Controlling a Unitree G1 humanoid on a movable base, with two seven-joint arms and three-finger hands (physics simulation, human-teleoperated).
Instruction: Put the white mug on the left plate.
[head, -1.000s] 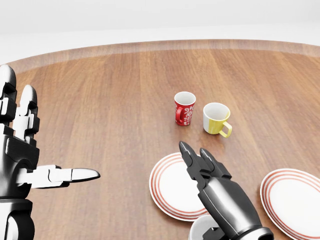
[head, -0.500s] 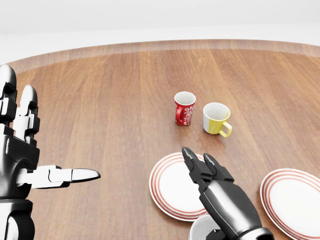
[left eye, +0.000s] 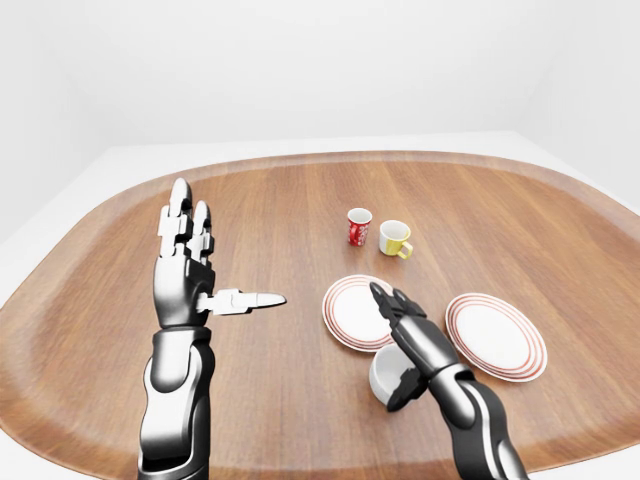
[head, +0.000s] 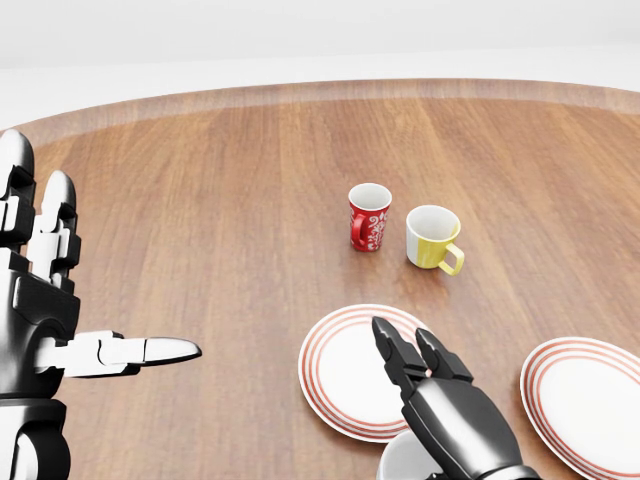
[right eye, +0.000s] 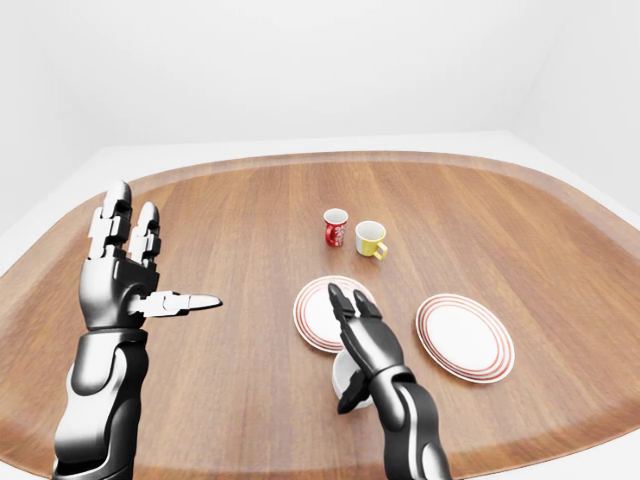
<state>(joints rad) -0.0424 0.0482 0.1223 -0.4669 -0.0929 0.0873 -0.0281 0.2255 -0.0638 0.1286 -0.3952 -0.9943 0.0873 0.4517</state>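
White walls and a pale floor surround a large rounded wooden table (left eye: 300, 200) with a raised rim, which fills all three views. Near the lower middle of the left-eye view stands the white mug (left eye: 385, 376): a plain, glossy white cup, upright, its open mouth showing a pale inside; its handle cannot be made out behind the hand. It sits on the bare wood just below the left plate (left eye: 350, 312), touching or nearly touching its lower edge, and is not on it. That plate is white with thin red rings near the rim, and a matching right plate (left eye: 497, 335) lies well apart toward the right of the view. The right hand (left eye: 412, 342) reaches over the mug with two fingers stretched straight out above the left plate and the thumb curled down at the mug's right side; the fingers are spread and grip nothing. The left hand (left eye: 187, 268) is raised at the left of the view, fingers upright, thumb pointing right, wide open and empty. Higher up stand a red patterned mug (head: 369, 217) and a yellow mug (head: 433, 238), close together.
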